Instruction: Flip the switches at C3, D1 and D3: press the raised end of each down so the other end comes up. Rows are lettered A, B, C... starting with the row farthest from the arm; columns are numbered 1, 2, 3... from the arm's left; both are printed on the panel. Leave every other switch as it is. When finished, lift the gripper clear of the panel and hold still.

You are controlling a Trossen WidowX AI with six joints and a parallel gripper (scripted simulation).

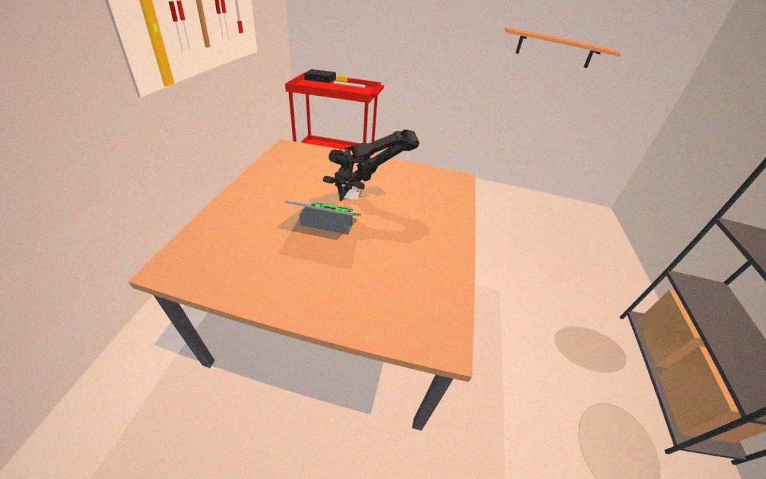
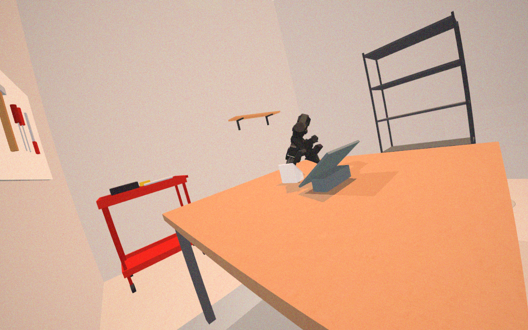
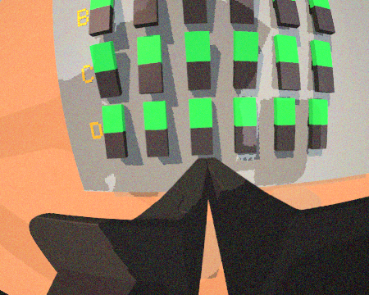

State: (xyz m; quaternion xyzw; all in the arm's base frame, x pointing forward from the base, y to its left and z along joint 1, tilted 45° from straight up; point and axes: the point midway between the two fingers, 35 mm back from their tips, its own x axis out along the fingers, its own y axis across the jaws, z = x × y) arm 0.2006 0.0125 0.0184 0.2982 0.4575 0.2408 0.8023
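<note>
The tilted grey switch panel [image 1: 296, 203] [image 2: 331, 157] [image 3: 94, 172] stands on the table. Its switches have green upper halves and dark lower halves in the wrist view. Switch C3 [image 3: 198, 61] is in the third column of row C. Switch D3 [image 3: 201, 127] is below it, and switch D1 [image 3: 115, 131] is beside the printed D. I cannot tell surely which end of each is raised. My gripper [image 1: 341, 199] [image 3: 206, 166] is shut and empty. Its tips appear just below the dark end of D3; contact is not clear. Row A is out of the wrist view.
A white block [image 1: 352, 192] [image 2: 290, 173] stands on the table [image 1: 243, 256] [image 2: 381, 246] near the panel's arm side. Neighbouring switches D2 [image 3: 156, 128] and D4 [image 3: 245, 124] flank D3 closely. A red cart [image 1: 332, 89] [image 2: 146, 256] stands beyond the table.
</note>
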